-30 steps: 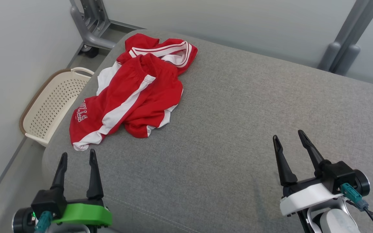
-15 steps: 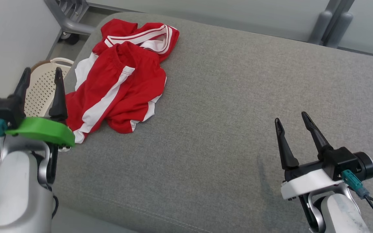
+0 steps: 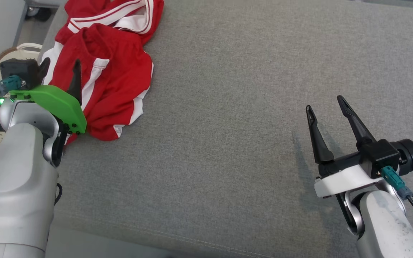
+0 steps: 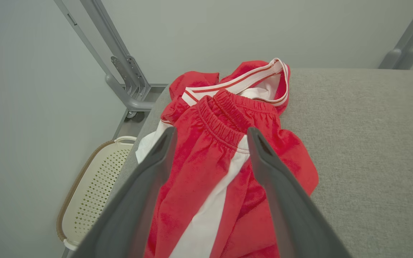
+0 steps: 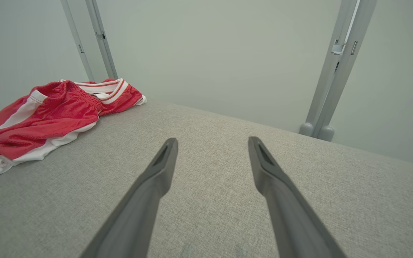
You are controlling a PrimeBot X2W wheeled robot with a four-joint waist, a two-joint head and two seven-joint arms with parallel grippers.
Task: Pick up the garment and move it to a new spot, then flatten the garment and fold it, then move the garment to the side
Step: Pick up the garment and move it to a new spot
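Grey cushion (image 3: 228, 125): red-and-white garment (image 3: 113, 82) crumpled at upper left, left gripper (image 3: 61, 62) over it, fingers apart. Right gripper (image 3: 324, 101) spread wide, lower right. Left wrist view adds cream perforated basket (image 4: 91, 190), lower left.

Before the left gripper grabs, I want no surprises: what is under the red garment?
The red garment lies crumpled on the grey cushion, which shows bare beside it. Its gathered waistband overlaps a striped band. Anything beneath the folds is covered.
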